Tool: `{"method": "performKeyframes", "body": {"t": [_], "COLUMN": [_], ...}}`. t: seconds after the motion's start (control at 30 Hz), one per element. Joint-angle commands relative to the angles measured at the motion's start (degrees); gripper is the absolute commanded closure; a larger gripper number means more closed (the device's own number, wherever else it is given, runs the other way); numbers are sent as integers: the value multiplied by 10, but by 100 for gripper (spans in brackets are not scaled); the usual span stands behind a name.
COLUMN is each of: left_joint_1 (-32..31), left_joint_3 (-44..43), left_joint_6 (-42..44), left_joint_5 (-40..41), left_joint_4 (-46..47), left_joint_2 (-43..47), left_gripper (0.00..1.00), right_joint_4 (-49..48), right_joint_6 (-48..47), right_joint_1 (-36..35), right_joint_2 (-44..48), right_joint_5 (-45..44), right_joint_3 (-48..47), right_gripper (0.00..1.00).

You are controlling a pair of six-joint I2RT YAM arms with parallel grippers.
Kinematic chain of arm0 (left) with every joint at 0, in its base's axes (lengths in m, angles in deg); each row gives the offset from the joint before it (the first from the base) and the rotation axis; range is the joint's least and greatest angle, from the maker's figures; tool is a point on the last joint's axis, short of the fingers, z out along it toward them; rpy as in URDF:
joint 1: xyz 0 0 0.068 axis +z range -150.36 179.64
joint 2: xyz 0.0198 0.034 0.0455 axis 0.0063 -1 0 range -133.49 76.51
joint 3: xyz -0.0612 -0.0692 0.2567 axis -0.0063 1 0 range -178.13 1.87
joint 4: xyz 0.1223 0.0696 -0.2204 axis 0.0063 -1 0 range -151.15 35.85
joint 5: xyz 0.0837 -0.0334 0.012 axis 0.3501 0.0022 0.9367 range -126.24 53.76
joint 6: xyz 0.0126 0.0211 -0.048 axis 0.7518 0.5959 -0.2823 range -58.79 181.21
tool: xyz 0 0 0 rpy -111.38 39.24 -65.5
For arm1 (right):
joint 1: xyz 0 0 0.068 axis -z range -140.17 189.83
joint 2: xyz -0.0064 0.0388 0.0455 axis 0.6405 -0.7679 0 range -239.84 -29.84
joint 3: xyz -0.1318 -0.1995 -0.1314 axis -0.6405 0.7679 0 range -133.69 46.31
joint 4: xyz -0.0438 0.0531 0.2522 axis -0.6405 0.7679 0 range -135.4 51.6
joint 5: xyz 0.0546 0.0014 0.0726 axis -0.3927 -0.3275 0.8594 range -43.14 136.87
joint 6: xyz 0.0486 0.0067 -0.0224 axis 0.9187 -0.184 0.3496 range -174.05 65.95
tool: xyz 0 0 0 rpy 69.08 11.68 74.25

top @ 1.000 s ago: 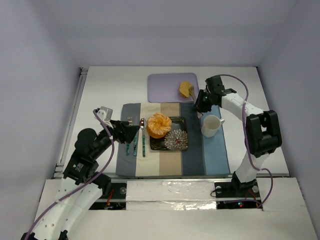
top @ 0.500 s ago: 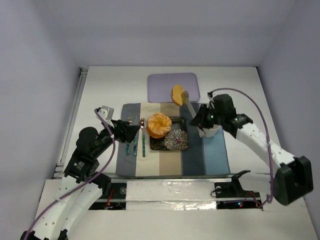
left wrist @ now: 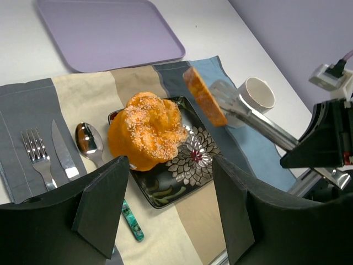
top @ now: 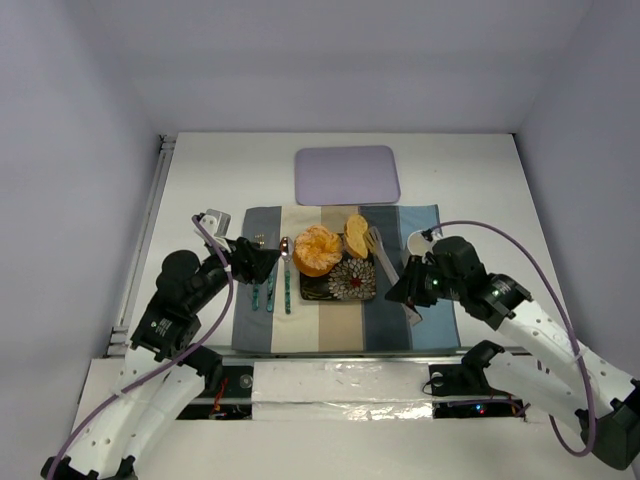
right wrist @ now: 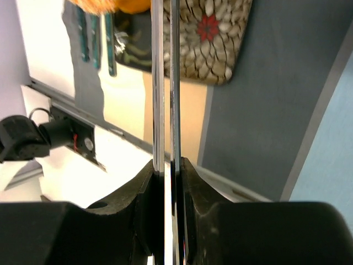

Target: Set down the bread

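Bread [top: 356, 236] is gripped edge-on, tilted, between the tips of the tongs [top: 385, 262]. It is held over the far right corner of the plate [top: 352, 280], just beside the pastry [top: 318, 250]. Contact with the plate or the pastry cannot be told.

Right gripper [top: 412, 290] is clamped tight on the tongs' handle end, toward the near edge, right of centre. In the right wrist view both tong arms [right wrist: 164, 83] are seen pressed together between the fingers [right wrist: 140, 190], with the plate's patterned corner [right wrist: 212, 38] beyond.

Left gripper [top: 258, 262] is held over the left part of the placemat [top: 300, 325], jaws spread wide, nothing between them. Below it the fork [left wrist: 36, 154], knife [left wrist: 62, 150] and spoon [left wrist: 88, 141] are laid side by side, left of the plate.

Pastry is set on the plate's left half. Cup [left wrist: 256, 95] is stood on the placemat's right side, just behind the tongs, partly hidden by the right arm from above.

Tray [top: 347, 173] is placed near the far edge, about centre, well apart from the bread.
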Motion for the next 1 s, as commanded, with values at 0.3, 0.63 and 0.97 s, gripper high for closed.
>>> {"method": "performKeyframes", "body": {"t": [0.3, 0.63, 0.97], "left_joint_1": [-4, -4, -4], "left_joint_3": [-2, -2, 0], "left_joint_6": [2, 2, 1], "left_joint_5": [6, 5, 2], "left_joint_4": [26, 26, 27], "left_joint_2": [1, 8, 10], "left_gripper": [41, 41, 41], "right_joint_4": [28, 7, 63], "right_joint_6": [39, 36, 4], "right_joint_1": [-30, -41, -46], "right_joint_2": [7, -23, 9], "right_joint_5": [-18, -14, -44], "right_joint_3": [39, 25, -56], "right_gripper": [87, 66, 57]}}
